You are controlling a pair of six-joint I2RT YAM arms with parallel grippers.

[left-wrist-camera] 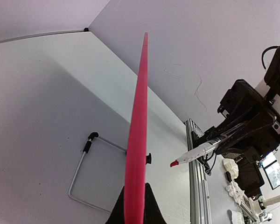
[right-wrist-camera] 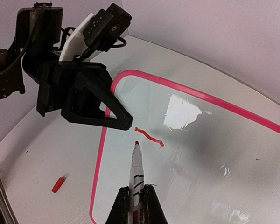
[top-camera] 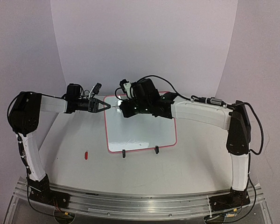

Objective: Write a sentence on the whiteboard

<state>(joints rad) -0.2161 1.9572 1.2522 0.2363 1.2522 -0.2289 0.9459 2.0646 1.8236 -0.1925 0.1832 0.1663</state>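
The right hand (right-wrist-camera: pixel 136 190) grips a white marker (right-wrist-camera: pixel 136 168) between its fingers, the red tip pointing up the whiteboard (right-wrist-camera: pixel 200 154), just below the left end of a short wavy red stroke (right-wrist-camera: pixel 149 136). The black left hand (right-wrist-camera: pixel 122 121) pinches the board's pink left edge. A red cap (right-wrist-camera: pixel 59 184) lies on the tabletop (right-wrist-camera: pixel 46 149), left of the board.

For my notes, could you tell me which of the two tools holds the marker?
The right tool grips the marker, tip by the red stroke; the left tool instead clamps the whiteboard's edge.
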